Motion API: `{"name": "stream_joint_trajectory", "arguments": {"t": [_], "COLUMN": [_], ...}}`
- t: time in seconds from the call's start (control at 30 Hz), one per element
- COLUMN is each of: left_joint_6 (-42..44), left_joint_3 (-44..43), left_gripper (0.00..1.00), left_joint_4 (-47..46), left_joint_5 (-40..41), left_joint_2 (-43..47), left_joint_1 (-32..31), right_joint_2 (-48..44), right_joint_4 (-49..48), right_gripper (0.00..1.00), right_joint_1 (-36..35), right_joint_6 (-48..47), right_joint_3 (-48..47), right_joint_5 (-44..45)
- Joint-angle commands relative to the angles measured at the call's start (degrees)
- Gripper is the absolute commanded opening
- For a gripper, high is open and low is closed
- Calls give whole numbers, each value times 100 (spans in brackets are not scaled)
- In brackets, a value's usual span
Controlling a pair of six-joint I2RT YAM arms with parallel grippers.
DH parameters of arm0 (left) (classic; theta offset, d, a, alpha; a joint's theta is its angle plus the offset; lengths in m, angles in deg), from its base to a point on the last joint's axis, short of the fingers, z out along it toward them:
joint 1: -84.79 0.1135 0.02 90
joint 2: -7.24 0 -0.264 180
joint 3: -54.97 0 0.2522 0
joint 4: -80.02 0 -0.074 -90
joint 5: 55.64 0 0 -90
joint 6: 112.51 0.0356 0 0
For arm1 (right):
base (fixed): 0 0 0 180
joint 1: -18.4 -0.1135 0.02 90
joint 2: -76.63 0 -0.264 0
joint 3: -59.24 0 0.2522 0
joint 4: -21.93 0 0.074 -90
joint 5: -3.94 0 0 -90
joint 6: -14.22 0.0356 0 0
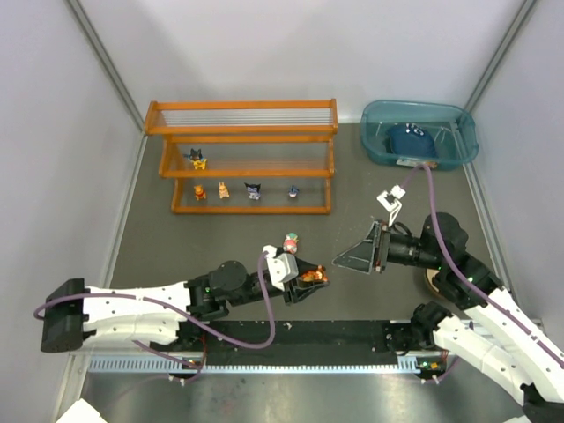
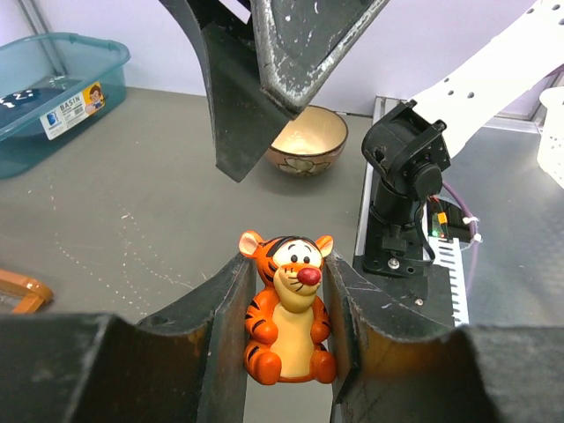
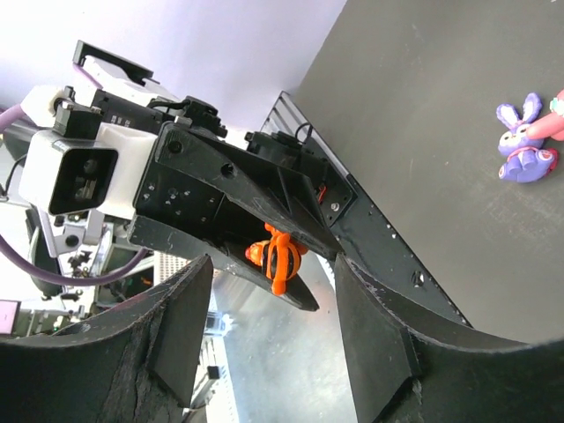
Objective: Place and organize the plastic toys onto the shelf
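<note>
My left gripper (image 1: 308, 280) is shut on an orange striped tiger toy (image 1: 311, 276), held upright between the pads in the left wrist view (image 2: 286, 308). My right gripper (image 1: 357, 256) is open and empty, facing the left gripper from the right; its wrist view shows the tiger (image 3: 278, 256) between its spread fingers (image 3: 181, 326). The orange shelf (image 1: 242, 173) stands at the back left. A black-yellow toy (image 1: 197, 159) is on its middle tier; orange (image 1: 200, 191), tan (image 1: 223, 189) and navy-white (image 1: 254, 189) toys are on the bottom tier. A pink-red-white toy (image 1: 291, 241) stands on the table. A purple bunny (image 3: 522, 141) lies beside it.
A translucent teal bin (image 1: 458, 145) at the back right holds a dark blue object (image 1: 410, 139). A tan bowl (image 2: 308, 141) sits near the right arm's base. Grey walls close in both sides. A black rail runs along the near edge (image 1: 335, 335).
</note>
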State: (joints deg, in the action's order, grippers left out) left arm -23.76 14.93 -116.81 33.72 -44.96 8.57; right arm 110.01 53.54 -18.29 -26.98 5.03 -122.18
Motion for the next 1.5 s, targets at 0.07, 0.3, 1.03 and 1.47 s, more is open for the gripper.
{"name": "stream_joint_trajectory", "arguments": {"t": [0.07,0.3,1.03,1.47], "left_joint_6": [214,416,521,714], "left_joint_3": [-518,-720,-870,-949], "left_gripper": [0,0,0,0], "left_joint_4": [-518,-404,-290,-70], "left_joint_5": [-68,12,12,398], "left_joint_2": [-272,-510,-835,-782], "left_joint_1": [-6,-6,2,2], "right_joint_2": [-104,-104,45,63], "right_joint_4": [-317,-317,-537,-545], "right_gripper": [57,57,48,45], "right_joint_1": [-58,-181,-471,-515], "right_joint_6": [165,192,262,253], "right_joint_3": [98,169,327,406], "right_joint_5": [-159,-123,-123,-132]}}
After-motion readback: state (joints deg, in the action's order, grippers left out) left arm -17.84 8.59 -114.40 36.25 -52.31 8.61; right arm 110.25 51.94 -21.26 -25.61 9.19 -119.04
